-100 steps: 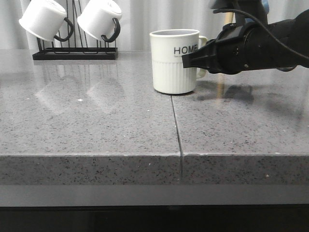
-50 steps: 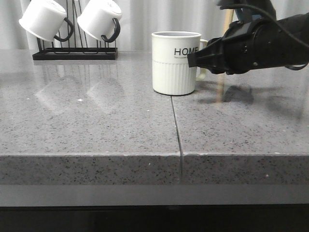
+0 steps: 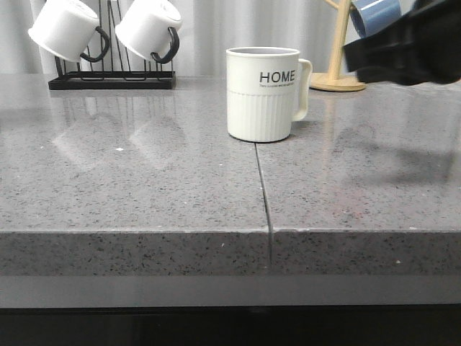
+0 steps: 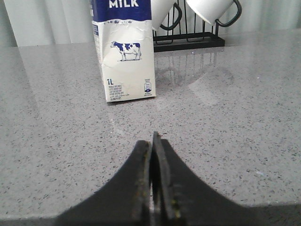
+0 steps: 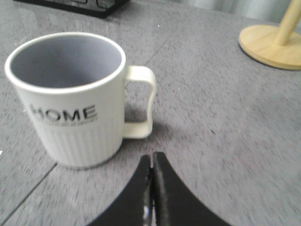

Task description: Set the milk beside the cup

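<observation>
The cream HOME cup stands upright at the middle of the grey counter, handle to the right; it also shows in the right wrist view. The milk carton, white with a blue top and a cow picture, stands upright and shows only in the left wrist view, well ahead of my left gripper, which is shut and empty. My right gripper is shut and empty, up and to the right of the cup. In the front view the right arm is a blur at the upper right, raised above the counter.
A black rack with two white black-handled mugs stands at the back left. A wooden mug tree with a blue mug stands at the back right. A seam runs across the counter below the cup.
My right arm has pulled back from beside the cup, moving right and up toward the frame's edge. The cup shifted slightly to the right early on. The wooden mug tree is uncovered.
</observation>
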`<state>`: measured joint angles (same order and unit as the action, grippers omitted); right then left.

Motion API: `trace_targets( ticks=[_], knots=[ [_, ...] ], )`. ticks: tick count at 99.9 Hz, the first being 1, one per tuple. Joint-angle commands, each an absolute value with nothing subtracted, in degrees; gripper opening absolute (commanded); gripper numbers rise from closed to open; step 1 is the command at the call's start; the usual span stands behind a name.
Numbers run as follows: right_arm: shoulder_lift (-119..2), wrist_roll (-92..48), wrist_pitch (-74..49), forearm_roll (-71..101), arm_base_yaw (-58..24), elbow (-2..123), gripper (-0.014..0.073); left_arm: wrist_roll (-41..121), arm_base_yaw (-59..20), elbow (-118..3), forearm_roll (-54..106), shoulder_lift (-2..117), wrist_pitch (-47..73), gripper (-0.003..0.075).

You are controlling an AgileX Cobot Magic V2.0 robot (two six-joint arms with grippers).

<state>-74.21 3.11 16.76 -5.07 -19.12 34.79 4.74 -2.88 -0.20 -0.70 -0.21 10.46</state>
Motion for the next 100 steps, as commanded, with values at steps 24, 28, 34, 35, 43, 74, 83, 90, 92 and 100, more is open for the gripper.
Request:
trace_targets(
  ticks=[24,28,34,35,43,74,83,90,92,100],
  knots=[
    [-51.25,2.98,-3.82,-4.35,-19.1,34.1,-0.0067,4.27,-3.24,2.32,-0.49,-2.05,6.22,-0.002],
    [-48.98,2.98,-5.86,-4.19,-19.1,33.79,-0.0067,4.27,-3.24,2.32,-0.49,-2.05,6.22,-0.002],
    [-44.86,2.98,-8.25,-3.85,-19.1,33.28,-0.0067,4.27,-3.24,2.32,-0.49,-2.05,6.22,-0.002],
    [-44.34,2.98,-8.77,-3.76,-19.1,33.23,-0.0067,4.27,-3.24,2.32,-0.49,-2.05,6.22,-0.002],
    [-38.44,2.98,-11.76,-3.27,-19.1,32.39,-0.0067,4.27,-3.24,2.32,-0.49,-2.05,6.22,-0.002],
    [-18.58,2.98,-23.66,-2.01,-19.1,28.59,-0.0067,4.27,-3.24,2.32,-0.49,-2.05,6.08,-0.002],
    [-13.7,2.98,-27.26,-1.4,-19.1,27.55,-0.0067,4.27,-3.24,2.32,-0.49,-2.05,5.61,-0.002],
    [-10.47,2.98,-30.28,-0.51,-19.1,27.26,-0.0067,4.27,-3.24,2.32,-0.49,-2.05,4.45,-0.002],
    [-9.62,2.98,-31.16,-0.44,-19.1,27.26,-0.0067,4.27,-3.24,2.32,-0.49,-2.05,4.1,-0.002],
    [-7.24,2.98,-33.86,-0.44,-19.1,27.26,-0.0067,4.27,-3.24,2.32,-0.95,-2.05,2.53,-0.0021]
  ],
)
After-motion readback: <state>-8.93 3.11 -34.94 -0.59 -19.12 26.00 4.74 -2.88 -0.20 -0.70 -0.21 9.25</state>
